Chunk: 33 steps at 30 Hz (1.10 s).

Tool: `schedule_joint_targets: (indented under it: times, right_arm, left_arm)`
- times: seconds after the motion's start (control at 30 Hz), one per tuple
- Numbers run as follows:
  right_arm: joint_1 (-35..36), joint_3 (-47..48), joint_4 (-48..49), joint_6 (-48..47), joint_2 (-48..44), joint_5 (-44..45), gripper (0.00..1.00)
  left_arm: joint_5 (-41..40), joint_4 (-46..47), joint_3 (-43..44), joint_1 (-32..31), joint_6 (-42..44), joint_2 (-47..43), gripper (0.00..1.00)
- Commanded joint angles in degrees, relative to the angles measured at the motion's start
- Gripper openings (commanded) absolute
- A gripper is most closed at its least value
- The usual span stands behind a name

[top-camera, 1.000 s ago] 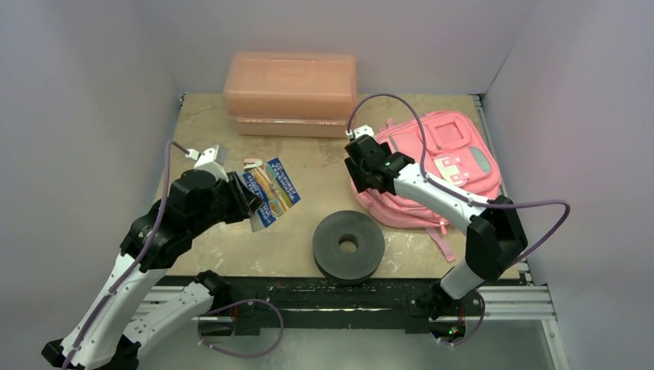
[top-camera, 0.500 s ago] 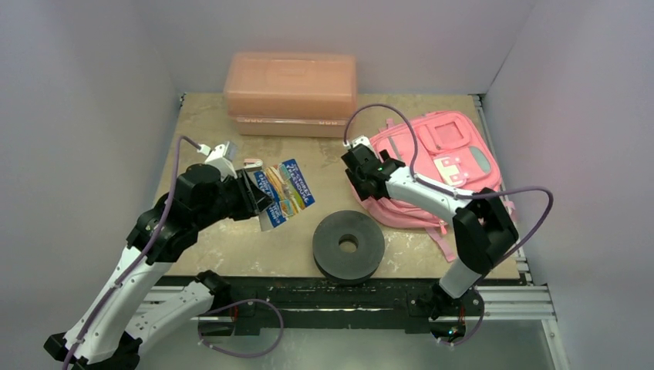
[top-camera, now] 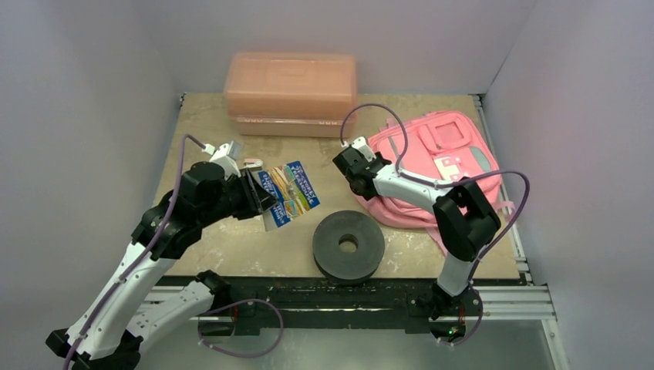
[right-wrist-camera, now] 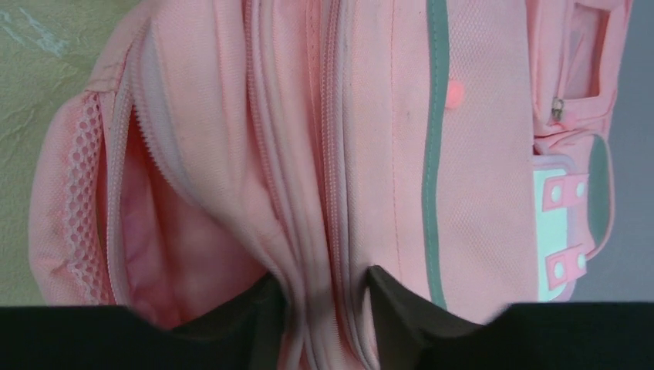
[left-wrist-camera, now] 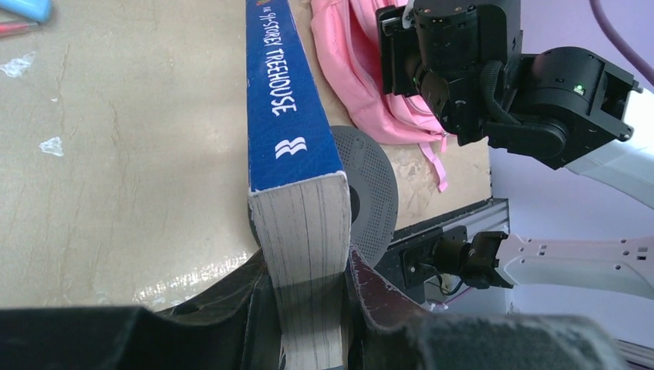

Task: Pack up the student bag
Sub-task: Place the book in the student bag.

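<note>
**Book gripped on the left, gripper closing on bag fabric on the right**

Nearest the arm bases, a black disc point(top-camera: 348, 244) lies flat on the table point(top-camera: 231, 247). Just beyond it and to the left, the left gripper point(left-wrist-camera: 305, 297) is clamped narrowly on the lower end of a thick blue book point(top-camera: 291, 193). The book is held above the tabletop with its cover visible from above. To the right, the right gripper point(right-wrist-camera: 320, 301) is partly closed, and its fingers point(right-wrist-camera: 262, 316) are closing around a fold of fabric beside the open zip. That fabric belongs to the student bag point(top-camera: 463, 135), which lies flat on the right side of the table, front pockets up. At the far edge stands a salmon box point(top-camera: 290, 85), well apart from the book.
</note>
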Motion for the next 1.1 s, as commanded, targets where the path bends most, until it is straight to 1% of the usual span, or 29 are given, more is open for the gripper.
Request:
schedule_joint_targets:
  times: [0.0, 0.03, 0.13, 0.2, 0.27, 0.33, 0.4, 0.53, 0.6, 0.67, 0.73, 0.83, 0.97, 1.07]
  right_arm:
    - [-0.23, 3.84, -1.44, 1.52, -5.20, 6.99, 0.36]
    - [-0.26, 4.19, -0.94, 0.48, -6.31, 6.40, 0.30]
    - [-0.52, 5.02, 2.02, -2.93, -10.47, 4.49, 0.00]
    - [-1.24, 7.29, 0.42, -3.86, -12.61, 1.73, 0.00]
    - [-2.39, 8.57, -0.94, -4.82, -14.79, -2.95, 0.00]
    - [-4.02, 8.33, -1.00, -5.71, -17.72, -6.69, 0.00]
    - [-6.08, 6.98, 0.91, -6.24, -21.33, -10.00, 0.00]
    - [-11.28, 5.40, 4.61, -5.97, -28.15, -18.88, 0.00]
    - [-13.11, 6.02, 4.77, -5.98, -29.78, -22.12, 0.00]
    - [-13.96, 7.29, 4.25, -6.17, -30.32, -21.69, 0.00]
    - [-14.16, 8.40, 3.85, -6.47, -30.41, -21.52, 0.00]
    - [-14.29, 10.13, 3.41, -6.05, -30.51, -22.48, 0.00]
    - [-14.40, 10.00, 4.61, -4.96, -31.14, -22.24, 0.00]
    - [-14.34, 9.87, 4.91, -4.67, -31.35, -22.17, 0.00]
  left_arm:
    - [2.98, 8.62, 0.65, 0.22, -1.77, 0.36, 0.00]
    - [3.19, 8.80, 0.61, 0.19, -1.72, 0.61, 0.00]
    - [3.31, 10.74, -0.47, 0.24, -2.44, 1.13, 0.00]
    - [5.31, 12.48, -0.81, 0.52, -4.09, 1.80, 0.00]
    - [8.63, 15.09, -0.93, 0.84, -5.60, 2.93, 0.00]
    - [11.71, 18.56, -1.43, 0.89, -7.11, 4.72, 0.00]
    - [14.14, 22.98, -2.68, 1.05, -9.44, 6.63, 0.00]
    - [21.98, 35.11, -4.21, 1.57, -16.50, 13.28, 0.00]
    - [24.03, 38.93, -2.98, 1.44, -18.28, 17.95, 0.00]
    - [24.04, 40.22, -0.78, 1.15, -18.95, 22.60, 0.00]
    - [23.76, 42.70, 0.54, 0.94, -21.74, 27.04, 0.00]
    - [23.16, 51.49, 2.49, -0.14, -26.16, 33.78, 0.00]
    - [22.50, 64.05, 4.37, -2.54, -31.09, 42.45, 0.00]
    - [22.68, 70.48, 6.14, -4.58, -34.40, 46.94, 0.00]
